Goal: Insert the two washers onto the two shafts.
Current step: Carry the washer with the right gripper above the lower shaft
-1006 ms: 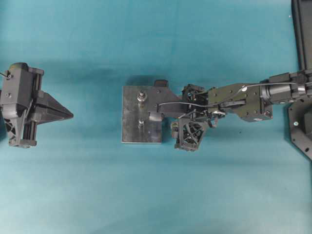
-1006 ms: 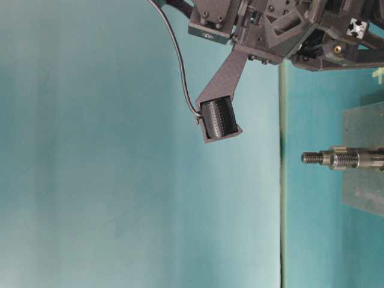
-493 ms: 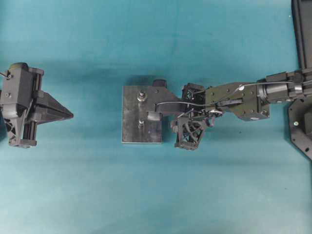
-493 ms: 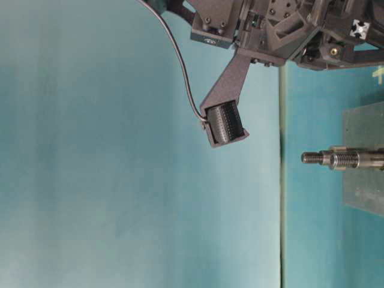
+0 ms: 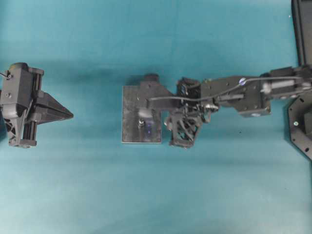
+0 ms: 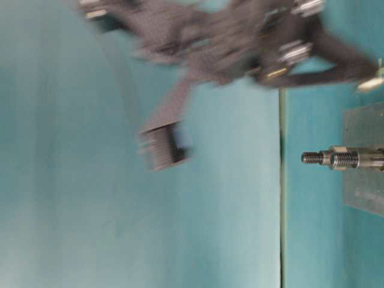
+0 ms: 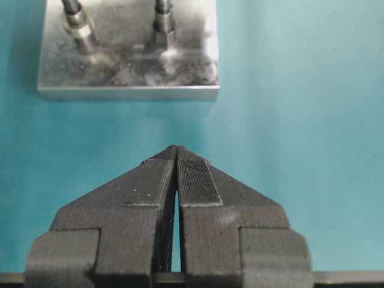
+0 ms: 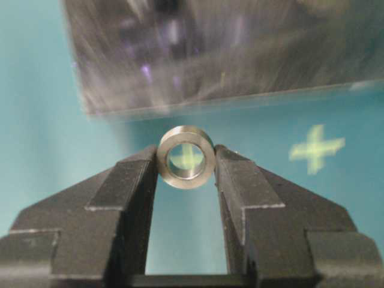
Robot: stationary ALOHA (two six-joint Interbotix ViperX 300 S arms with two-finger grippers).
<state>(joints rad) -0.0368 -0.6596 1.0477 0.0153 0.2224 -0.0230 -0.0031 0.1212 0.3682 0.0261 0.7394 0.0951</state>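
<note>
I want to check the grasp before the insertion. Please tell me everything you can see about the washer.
The washer is a small, thick ring of dull silver metal with a round open bore. It is held nearly level, the bore facing the right wrist camera, clamped on both sides by the dark ribbed fingers of the right gripper. It hangs above the teal surface, before the blurred metal plate. It is not on a shaft.

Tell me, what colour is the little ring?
Shiny silver-grey; the washer shows best in the right wrist view.
</note>
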